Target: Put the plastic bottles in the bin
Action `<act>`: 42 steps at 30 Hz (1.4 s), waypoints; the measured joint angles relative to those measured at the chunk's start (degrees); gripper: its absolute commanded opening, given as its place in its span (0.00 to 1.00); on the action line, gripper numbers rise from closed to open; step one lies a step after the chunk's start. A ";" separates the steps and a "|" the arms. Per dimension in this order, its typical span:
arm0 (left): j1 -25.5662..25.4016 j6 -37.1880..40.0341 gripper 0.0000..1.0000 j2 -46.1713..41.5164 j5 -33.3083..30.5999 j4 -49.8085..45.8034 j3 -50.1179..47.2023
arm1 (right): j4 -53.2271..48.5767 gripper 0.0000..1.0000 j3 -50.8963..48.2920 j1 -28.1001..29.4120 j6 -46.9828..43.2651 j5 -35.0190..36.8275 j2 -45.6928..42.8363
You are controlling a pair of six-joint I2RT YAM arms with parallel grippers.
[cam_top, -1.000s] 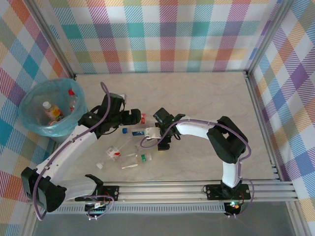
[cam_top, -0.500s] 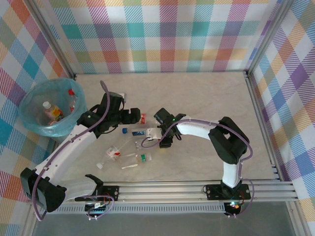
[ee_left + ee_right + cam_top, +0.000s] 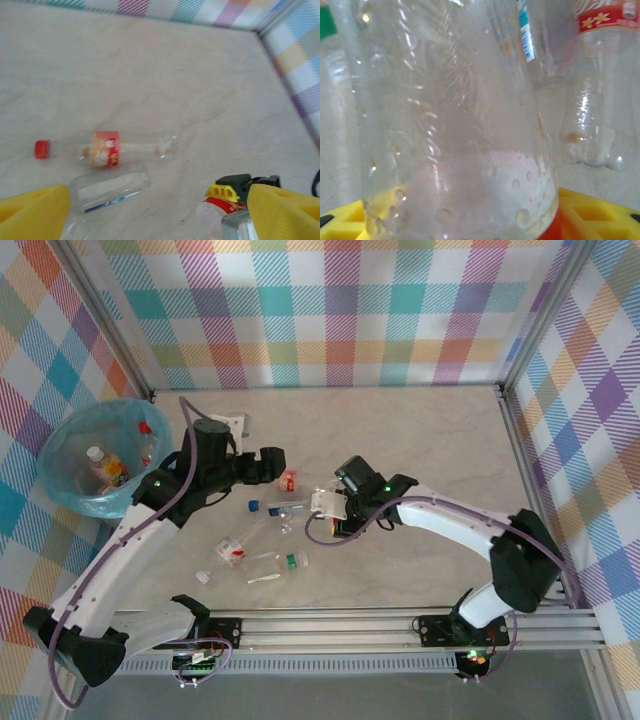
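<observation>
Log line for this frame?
left gripper: open, empty | right gripper: shut on clear bottle | bin: holds bottles

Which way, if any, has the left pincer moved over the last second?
Yes: the left pincer has shifted slightly toward the far wall, now farther from the red-labelled bottle.

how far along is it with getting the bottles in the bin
Done: a few bottles already lie in the bin. In hand: the right gripper grips a clear bottle; the left gripper is open, empty, by a red-labelled bottle. Left: those two plus several loose ones, such as the green-capped bottle.
</observation>
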 measured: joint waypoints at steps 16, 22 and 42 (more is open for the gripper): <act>-0.13 -2.49 0.97 0.24 26.34 15.76 0.02 | 12.24 0.60 0.57 -5.92 25.86 -11.65 -16.68; -1.14 -3.43 0.85 1.25 30.53 17.46 0.02 | 14.60 0.60 1.95 -5.95 30.99 -13.31 -16.26; -1.49 -7.37 0.54 3.48 31.76 19.26 0.22 | 15.28 0.65 1.36 -6.12 33.29 -18.10 -17.29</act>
